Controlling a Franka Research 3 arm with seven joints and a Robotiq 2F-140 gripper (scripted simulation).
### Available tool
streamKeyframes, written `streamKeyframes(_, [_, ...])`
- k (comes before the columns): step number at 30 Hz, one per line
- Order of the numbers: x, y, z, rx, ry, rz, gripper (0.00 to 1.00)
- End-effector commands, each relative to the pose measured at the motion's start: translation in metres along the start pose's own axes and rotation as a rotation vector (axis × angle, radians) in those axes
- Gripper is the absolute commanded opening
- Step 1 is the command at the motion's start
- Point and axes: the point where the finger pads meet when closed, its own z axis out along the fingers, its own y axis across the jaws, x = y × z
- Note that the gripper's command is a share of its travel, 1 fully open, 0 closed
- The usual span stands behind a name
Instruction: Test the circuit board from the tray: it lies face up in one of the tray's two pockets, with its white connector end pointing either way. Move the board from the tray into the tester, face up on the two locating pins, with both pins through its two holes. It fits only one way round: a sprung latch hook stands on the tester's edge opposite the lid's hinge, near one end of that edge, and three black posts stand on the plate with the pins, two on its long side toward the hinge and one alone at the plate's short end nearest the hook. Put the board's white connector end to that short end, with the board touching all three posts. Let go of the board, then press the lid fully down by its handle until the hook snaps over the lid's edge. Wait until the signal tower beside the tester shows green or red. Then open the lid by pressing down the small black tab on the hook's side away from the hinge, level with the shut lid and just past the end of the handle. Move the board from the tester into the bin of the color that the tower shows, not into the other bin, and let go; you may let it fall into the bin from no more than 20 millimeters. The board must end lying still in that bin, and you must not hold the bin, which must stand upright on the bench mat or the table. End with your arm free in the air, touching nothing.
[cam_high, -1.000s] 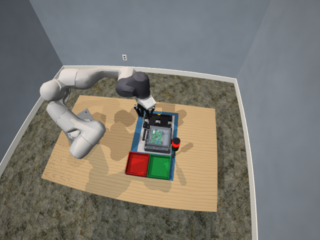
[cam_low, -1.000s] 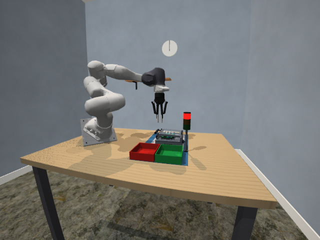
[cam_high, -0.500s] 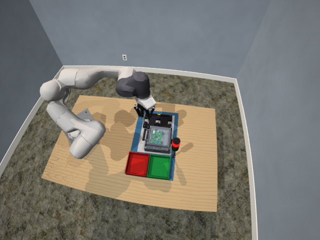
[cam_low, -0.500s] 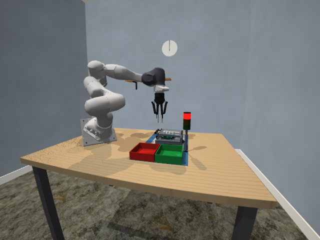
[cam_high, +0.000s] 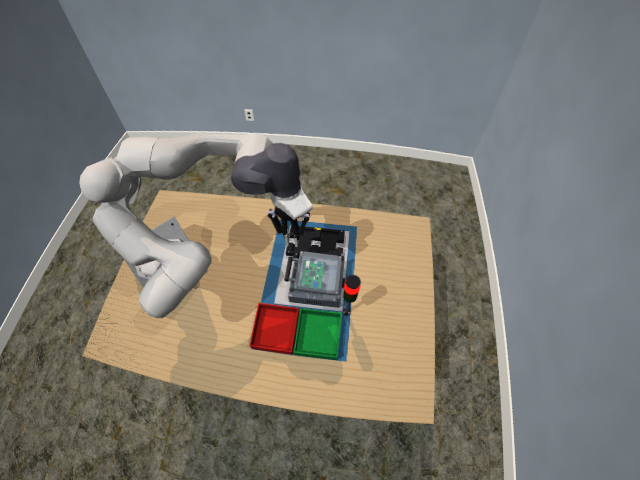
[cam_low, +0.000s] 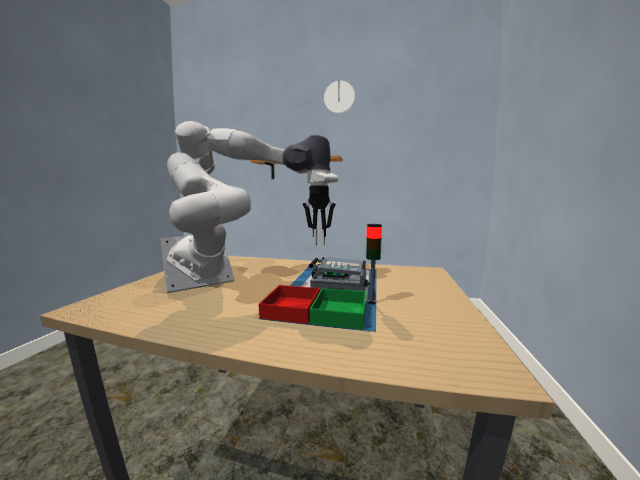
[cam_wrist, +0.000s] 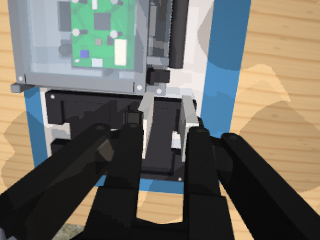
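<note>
Gripper (cam_low: 318, 238): I see its fingers slightly parted, holding nothing, high above the tray (cam_wrist: 90, 120).
Circuit board (cam_wrist: 102, 32): ahead and below, under the tester's shut lid (cam_wrist: 35, 50).
Signal tower (cam_low: 373, 232): red.

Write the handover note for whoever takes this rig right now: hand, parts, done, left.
Hand: slightly open, holds nothing, hanging in the air above the tray end of the mat.
Board: in the tester, under the shut clear lid.
Signal tower: showing red.
Red bin and green bin: upright on the mat, nothing in them.
Done: board loaded, lid shut, result shown.
Left: press the latch tab, open the lid, move the board into the red bin, let go, lift the arm free.
</note>
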Motion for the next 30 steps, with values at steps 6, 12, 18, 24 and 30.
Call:
streamKeyframes(6, [0.006, 0.001, -0.001, -0.001, 0.001, 0.006, 0.16])
streamKeyframes(12, [0.021, 0.002, -0.001, -0.001, 0.001, 0.006, 0.16])
streamKeyframes(18, [0.05, 0.004, -0.001, -0.001, 0.001, 0.006, 0.16])
streamKeyframes(24, [0.071, 0.005, -0.001, -0.001, 0.001, 0.006, 0.16])
streamKeyframes(30, [0.074, 0.005, -0.001, -0.001, 0.001, 0.006, 0.16])
